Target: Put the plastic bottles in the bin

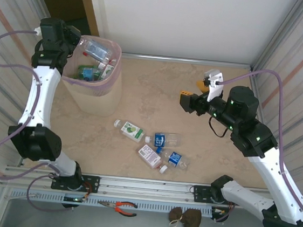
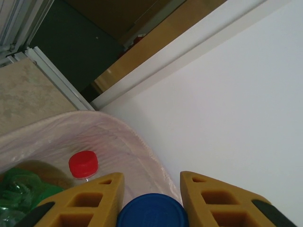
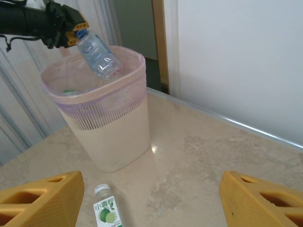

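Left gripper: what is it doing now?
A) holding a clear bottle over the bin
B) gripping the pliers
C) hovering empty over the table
A: the left gripper is shut on a blue-capped clear bottle hanging above the bin.

Beige marble-patterned surface (image 1: 159,87), walled on far side and both flanks.
Carries bin (image 1: 96,94) at far left: upright, pink liner over rim.
Holds four plastic bottles lying on sides, loose cluster near middle, apart from bin.
- green-label bottle (image 1: 129,130), white cap: leftmost, nearest bin
- blue-label bottle (image 1: 165,140): just right of it, almost end to end
- pink-label bottle (image 1: 151,157): nearer arm bases
- small blue-label bottle (image 1: 176,159): just beside pink one, on right

From right wrist: green-label bottle (image 3: 106,211) in front of bin (image 3: 111,137), cap toward it.
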{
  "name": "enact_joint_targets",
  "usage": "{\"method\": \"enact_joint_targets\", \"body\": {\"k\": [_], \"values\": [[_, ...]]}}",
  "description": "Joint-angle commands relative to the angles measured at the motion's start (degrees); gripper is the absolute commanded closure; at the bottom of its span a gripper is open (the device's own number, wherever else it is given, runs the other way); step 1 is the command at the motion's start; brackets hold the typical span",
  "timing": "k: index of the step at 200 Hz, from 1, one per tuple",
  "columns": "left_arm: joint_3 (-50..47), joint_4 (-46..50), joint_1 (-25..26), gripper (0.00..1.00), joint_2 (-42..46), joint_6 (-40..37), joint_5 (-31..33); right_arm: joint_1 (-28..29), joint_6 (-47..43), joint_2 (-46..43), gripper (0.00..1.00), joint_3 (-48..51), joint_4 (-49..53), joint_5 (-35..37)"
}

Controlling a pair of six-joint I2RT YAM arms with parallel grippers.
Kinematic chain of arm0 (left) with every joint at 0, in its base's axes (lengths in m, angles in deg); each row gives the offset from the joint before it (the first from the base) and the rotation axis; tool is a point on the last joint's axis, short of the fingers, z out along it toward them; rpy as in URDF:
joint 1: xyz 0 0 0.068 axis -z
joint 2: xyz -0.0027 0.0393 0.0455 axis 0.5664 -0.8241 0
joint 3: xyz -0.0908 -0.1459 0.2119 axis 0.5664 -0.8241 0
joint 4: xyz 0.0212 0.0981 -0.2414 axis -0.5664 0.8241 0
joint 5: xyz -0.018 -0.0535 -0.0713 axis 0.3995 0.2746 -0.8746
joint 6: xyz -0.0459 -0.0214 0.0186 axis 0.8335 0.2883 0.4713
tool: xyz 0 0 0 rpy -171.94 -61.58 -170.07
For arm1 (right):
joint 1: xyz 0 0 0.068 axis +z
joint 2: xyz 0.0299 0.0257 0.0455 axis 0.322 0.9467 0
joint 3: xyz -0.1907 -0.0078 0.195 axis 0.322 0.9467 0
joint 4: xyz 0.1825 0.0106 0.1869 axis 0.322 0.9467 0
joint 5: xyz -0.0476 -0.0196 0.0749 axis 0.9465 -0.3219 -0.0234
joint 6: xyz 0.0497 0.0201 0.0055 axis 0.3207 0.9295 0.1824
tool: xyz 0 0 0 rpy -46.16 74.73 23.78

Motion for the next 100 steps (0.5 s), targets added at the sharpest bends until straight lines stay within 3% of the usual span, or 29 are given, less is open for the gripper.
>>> {"method": "enact_joint_targets", "body": {"k": [1,56,100], "values": [[1.31,-2.74,-0.34,1.00,-2.54,5.09,2.45,0.39,-0.97,0.77,0.26,-1.76,-1.06,0.48],[3.52,-1.42,0.80,1.00,-8.82,7.62,7.57,0.08,-1.85,0.89,0.24,-1.63,-1.03,1.14],[2.13,-0.97,4.74,0.97,-12.17,8.95,9.74,-0.83,-2.05,0.84,0.24,-0.97,-0.97,0.80]]}}
